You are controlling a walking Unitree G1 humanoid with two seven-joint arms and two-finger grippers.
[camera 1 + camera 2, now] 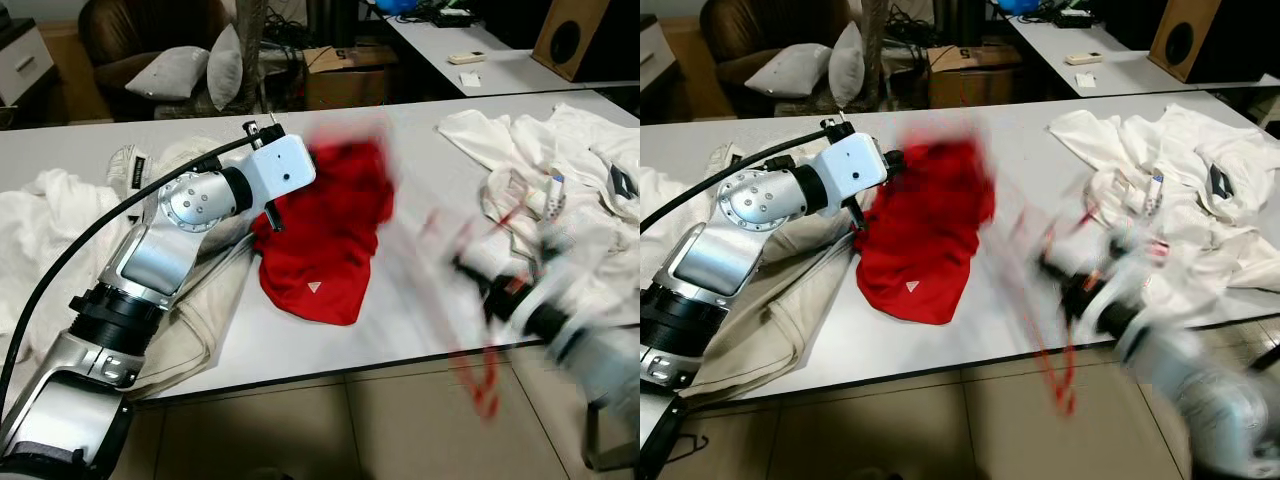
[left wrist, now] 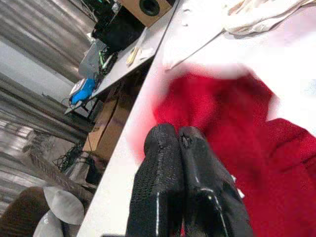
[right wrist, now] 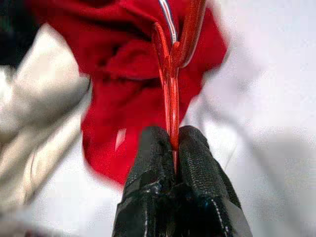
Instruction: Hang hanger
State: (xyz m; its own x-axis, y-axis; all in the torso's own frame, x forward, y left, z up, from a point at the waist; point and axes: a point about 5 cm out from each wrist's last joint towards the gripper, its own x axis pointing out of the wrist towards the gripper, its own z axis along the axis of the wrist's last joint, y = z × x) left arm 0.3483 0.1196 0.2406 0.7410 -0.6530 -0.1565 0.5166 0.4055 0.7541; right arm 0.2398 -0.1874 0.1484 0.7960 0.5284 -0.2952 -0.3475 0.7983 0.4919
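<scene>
A red shirt lies on the white table, its upper part smeared by motion. My left gripper is at the shirt's upper left edge, fingers pressed shut with red cloth below them. In the eye views its wrist housing hides the fingertips. My right gripper is shut on a thin red hanger. That arm is blurred near the table's front edge, to the right of the shirt. A blurred red part of the hanger trails below the edge.
Beige and white clothes are piled on the table's left, under my left arm. A heap of white garments covers the right side. Behind the table stand an armchair with cushions, a cardboard box and another desk.
</scene>
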